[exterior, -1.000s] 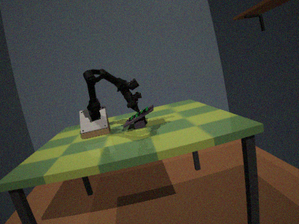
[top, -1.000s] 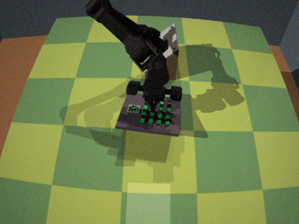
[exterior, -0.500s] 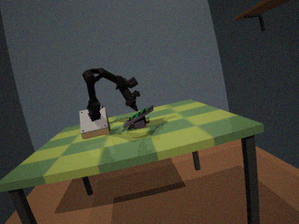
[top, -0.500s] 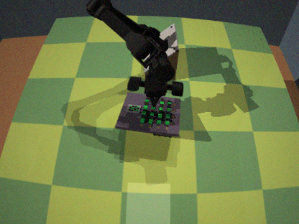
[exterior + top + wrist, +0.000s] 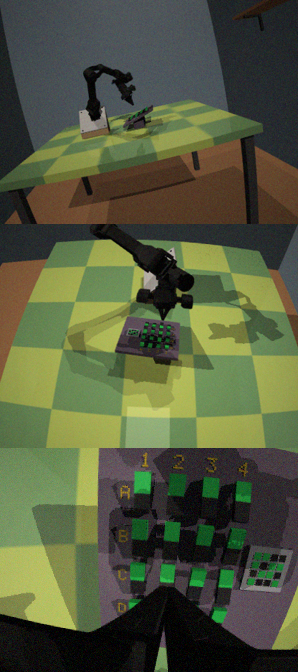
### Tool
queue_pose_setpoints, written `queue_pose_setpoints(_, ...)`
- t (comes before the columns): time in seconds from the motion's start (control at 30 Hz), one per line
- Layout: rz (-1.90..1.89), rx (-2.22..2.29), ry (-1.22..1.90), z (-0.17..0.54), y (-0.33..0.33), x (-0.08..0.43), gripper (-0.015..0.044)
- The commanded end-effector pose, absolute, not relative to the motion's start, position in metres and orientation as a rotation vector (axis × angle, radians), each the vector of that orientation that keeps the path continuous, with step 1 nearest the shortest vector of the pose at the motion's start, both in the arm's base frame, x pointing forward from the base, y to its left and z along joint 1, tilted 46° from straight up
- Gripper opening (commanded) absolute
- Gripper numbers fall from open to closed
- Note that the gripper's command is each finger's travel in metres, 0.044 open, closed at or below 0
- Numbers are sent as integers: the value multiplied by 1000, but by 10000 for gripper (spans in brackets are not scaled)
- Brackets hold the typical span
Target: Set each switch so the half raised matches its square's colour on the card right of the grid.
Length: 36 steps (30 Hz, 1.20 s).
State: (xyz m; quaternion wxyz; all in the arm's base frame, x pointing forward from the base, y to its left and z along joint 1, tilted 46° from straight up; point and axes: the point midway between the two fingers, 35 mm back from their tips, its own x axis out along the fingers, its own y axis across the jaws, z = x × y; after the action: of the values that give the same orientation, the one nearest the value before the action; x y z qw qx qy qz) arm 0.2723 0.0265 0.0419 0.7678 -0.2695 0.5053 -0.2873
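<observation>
A tilted purple panel [image 5: 123, 347] [image 5: 151, 108] [image 5: 111, 575] bears a grid of rocker switches, rows A to D and columns 1 to 4, each with a green far half and a dark near half. Switch A1 [image 5: 143, 483] is at the far left in the wrist view. Switch C2 [image 5: 167, 572] shows just beyond the fingertips. Which halves are raised is hard to tell. The card [image 5: 133, 332] [image 5: 265, 569] shows mixed green and dark squares. My gripper [image 5: 163, 319] [image 5: 132, 104] [image 5: 165, 593] is shut and empty, above the panel's near side. It hides D2 and D3 in the wrist view.
The panel rests on a dark stand [image 5: 140, 123] on the chequered table [image 5: 222, 385] [image 5: 186, 133]. The arm's pale base [image 5: 150, 281] [image 5: 94, 122] stands on the near side of the panel. Shadows of the arm fall across the panel and table.
</observation>
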Motion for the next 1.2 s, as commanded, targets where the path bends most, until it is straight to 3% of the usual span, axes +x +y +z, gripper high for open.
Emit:
queue_pose_setpoints(0.0, -624, -589, 1103, 20, 43, 265, 0)
queue_pose_setpoints(1.17, -635, -583, 1126, -15, 2, 284, 0)
